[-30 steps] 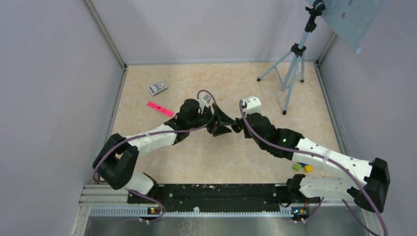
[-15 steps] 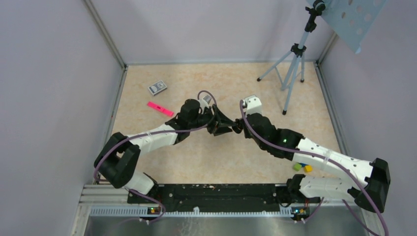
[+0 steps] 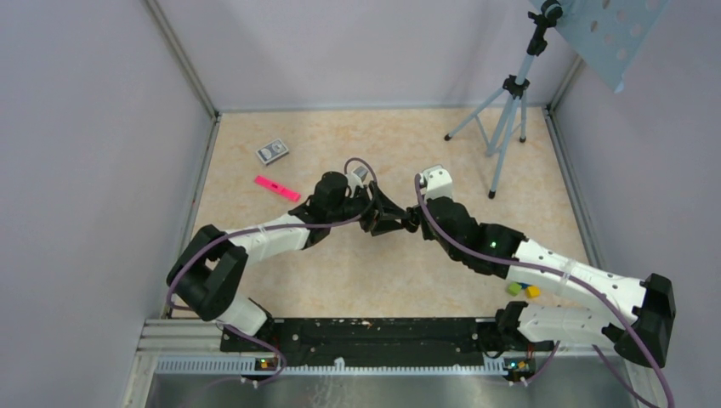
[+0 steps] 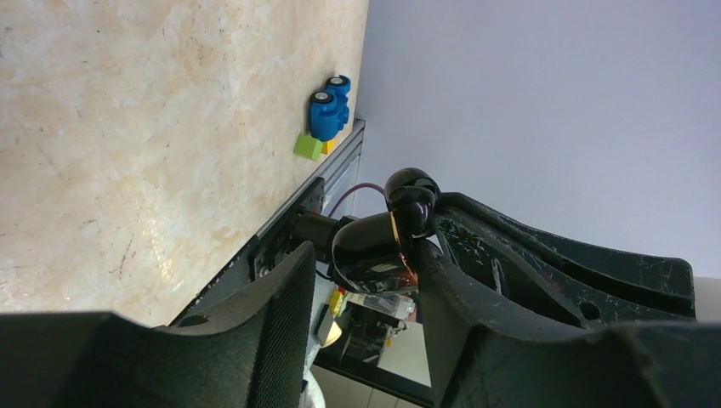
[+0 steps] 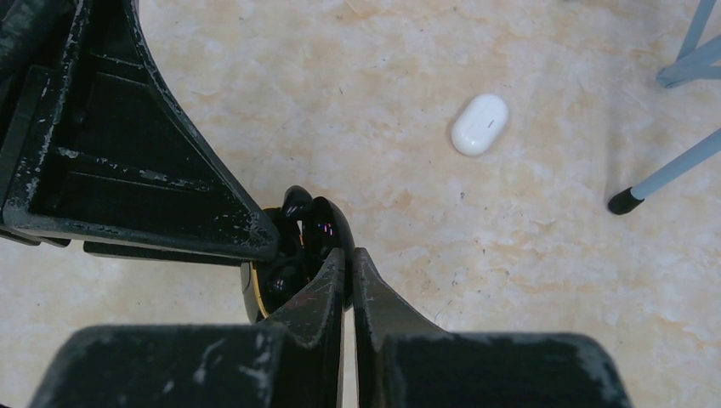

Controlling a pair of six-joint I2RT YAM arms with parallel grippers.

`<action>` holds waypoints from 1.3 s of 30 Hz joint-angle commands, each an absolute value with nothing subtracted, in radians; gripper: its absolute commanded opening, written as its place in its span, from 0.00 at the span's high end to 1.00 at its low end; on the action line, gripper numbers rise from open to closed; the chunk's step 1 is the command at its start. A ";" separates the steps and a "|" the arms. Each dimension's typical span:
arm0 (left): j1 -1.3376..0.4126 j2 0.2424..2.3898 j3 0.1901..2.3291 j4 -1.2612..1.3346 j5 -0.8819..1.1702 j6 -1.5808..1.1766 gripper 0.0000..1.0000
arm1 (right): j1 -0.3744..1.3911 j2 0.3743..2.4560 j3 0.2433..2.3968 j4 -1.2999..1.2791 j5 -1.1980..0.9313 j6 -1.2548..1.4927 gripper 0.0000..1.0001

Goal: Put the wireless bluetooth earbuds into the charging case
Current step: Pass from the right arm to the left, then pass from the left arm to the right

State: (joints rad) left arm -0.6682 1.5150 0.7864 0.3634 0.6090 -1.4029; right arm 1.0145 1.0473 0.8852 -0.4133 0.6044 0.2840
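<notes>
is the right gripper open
No, in the right wrist view the right gripper has its jaws all but closed together, with the tips at the black case.

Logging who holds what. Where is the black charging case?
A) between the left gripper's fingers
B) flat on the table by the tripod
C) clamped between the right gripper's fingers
C: the right wrist view shows the charging case at the tips of the right gripper's two fingers, clamped there, while the left gripper is still closing on the case.
</notes>
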 commanded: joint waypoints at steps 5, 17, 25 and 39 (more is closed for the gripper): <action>-0.673 1.517 0.799 0.456 0.619 -1.437 0.53 | 1.030 1.019 0.910 -0.388 0.630 0.298 1.00; -0.673 1.520 0.803 0.462 0.616 -1.428 0.73 | 1.031 1.011 0.905 -0.392 0.637 0.307 1.00; -0.672 1.507 0.823 0.412 0.612 -1.333 0.93 | 1.032 0.990 0.938 -0.442 0.642 0.348 0.73; -0.650 1.588 0.926 0.403 0.852 -1.028 0.94 | 0.901 0.917 1.044 -0.536 0.321 0.468 0.49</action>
State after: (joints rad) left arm -0.6632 1.5627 0.8810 0.3538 0.7113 -1.1530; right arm 0.9977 0.9649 0.9928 -0.5201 0.5331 0.3958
